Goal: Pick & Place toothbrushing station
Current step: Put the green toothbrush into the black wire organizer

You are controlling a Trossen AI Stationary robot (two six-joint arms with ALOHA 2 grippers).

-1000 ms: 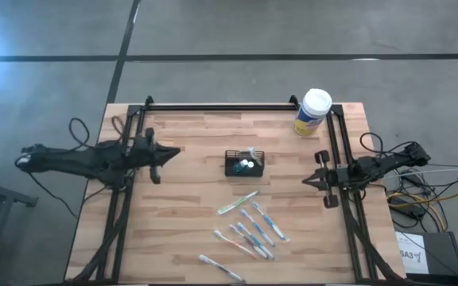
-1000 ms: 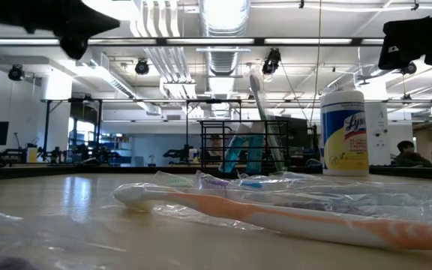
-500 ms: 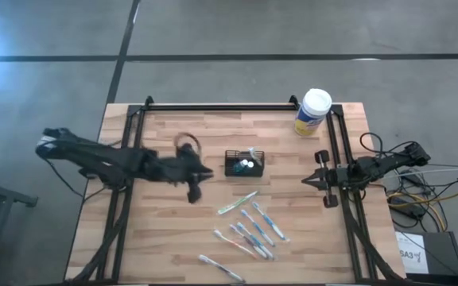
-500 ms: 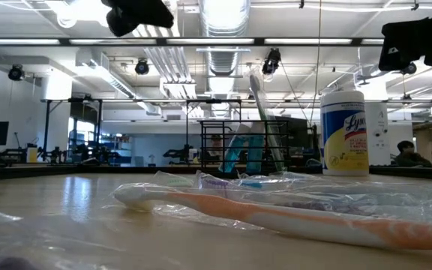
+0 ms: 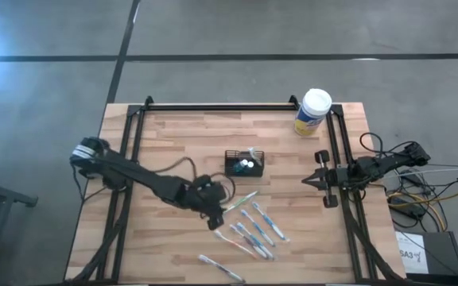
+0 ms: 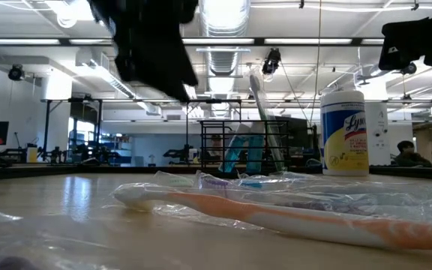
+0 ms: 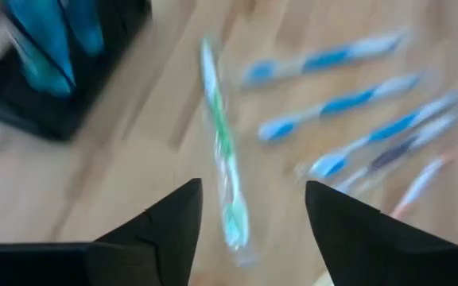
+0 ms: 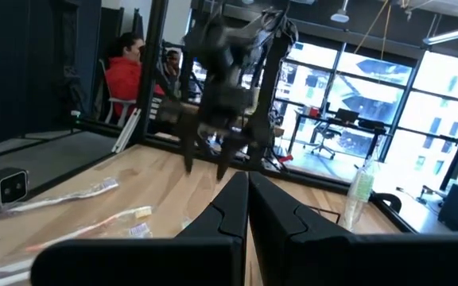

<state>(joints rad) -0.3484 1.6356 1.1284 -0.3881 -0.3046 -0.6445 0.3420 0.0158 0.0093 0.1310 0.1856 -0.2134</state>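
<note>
A: The left gripper point(image 5: 215, 214) is out over the middle of the table point(image 5: 173, 238), fingers spread apart and holding nothing. In its wrist view a green toothbrush point(image 7: 223, 159) lies in the gap between the two fingertips point(image 7: 173, 214).

B: And the right gripper point(image 5: 318, 181)?

A: Parked at the table's right edge, fingers pressed together, nothing between them.

B: Where is the caddy point(image 5: 244, 164)?

A: Near the table's centre, on the wood, just beyond the left gripper. It holds a couple of upright items.

B: Anything else?

A: A white-lidded canister point(image 5: 312, 111) with a yellow label stands at the far right corner. A scatter of wrapped toothbrushes point(image 5: 253, 230) lies on the near side of the caddy.
</note>
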